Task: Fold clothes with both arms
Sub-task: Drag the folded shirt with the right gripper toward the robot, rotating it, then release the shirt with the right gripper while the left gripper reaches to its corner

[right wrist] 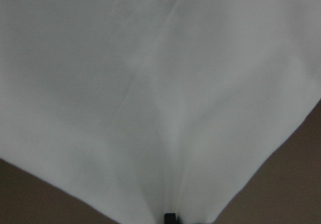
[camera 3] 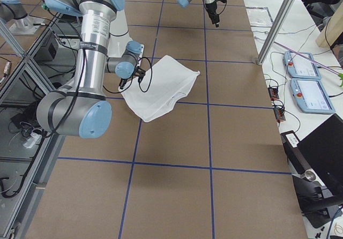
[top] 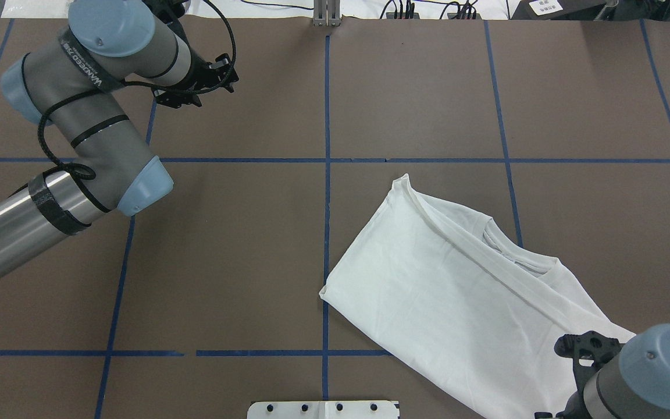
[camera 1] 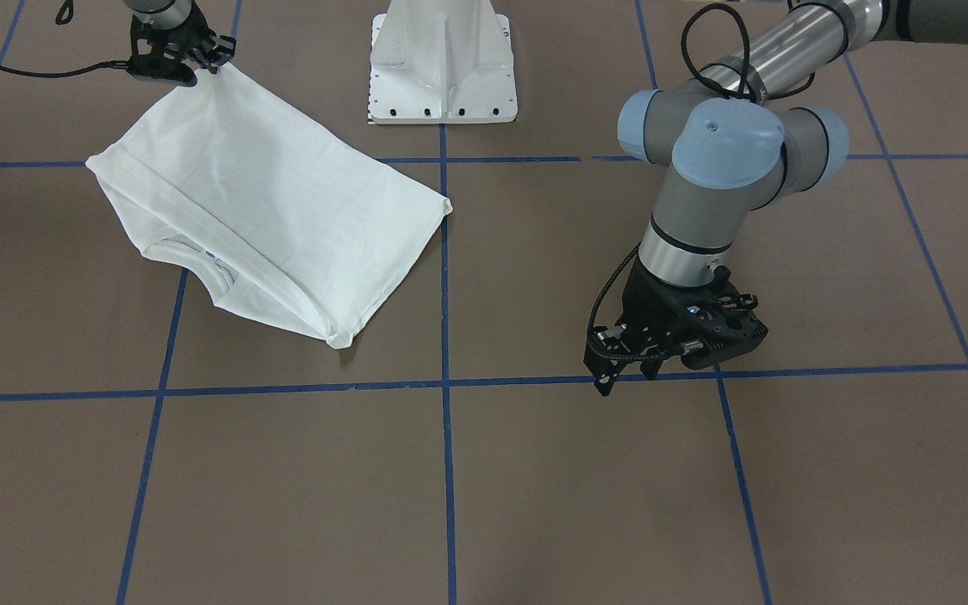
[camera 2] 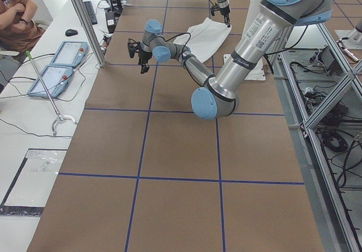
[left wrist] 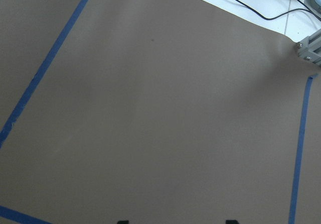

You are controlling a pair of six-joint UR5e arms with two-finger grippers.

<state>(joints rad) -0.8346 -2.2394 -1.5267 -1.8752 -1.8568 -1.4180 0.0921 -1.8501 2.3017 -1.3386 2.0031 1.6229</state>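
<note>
The white shirt (camera 1: pixel 265 210) lies folded on the brown table, plain side up, with its ribbed collar (camera 1: pixel 198 256) at one edge; no printed text shows. It also shows in the overhead view (top: pixel 451 291). My right gripper (camera 1: pixel 186 63) is shut on the shirt's corner nearest the robot base and lifts that corner a little. White cloth (right wrist: pixel 150 83) fills the right wrist view. My left gripper (camera 1: pixel 628 378) is open and empty, well above bare table far from the shirt. The left wrist view shows mostly the table (left wrist: pixel 160 108).
The white pedestal base (camera 1: pixel 442 67) stands at the robot's edge beside the shirt. Blue tape lines (camera 1: pixel 445 386) grid the table. Two tablets (camera 2: pixel 56 65) and an aluminium post (camera 2: pixel 85 20) stand on the operators' side, where a person (camera 2: pixel 17 14) sits.
</note>
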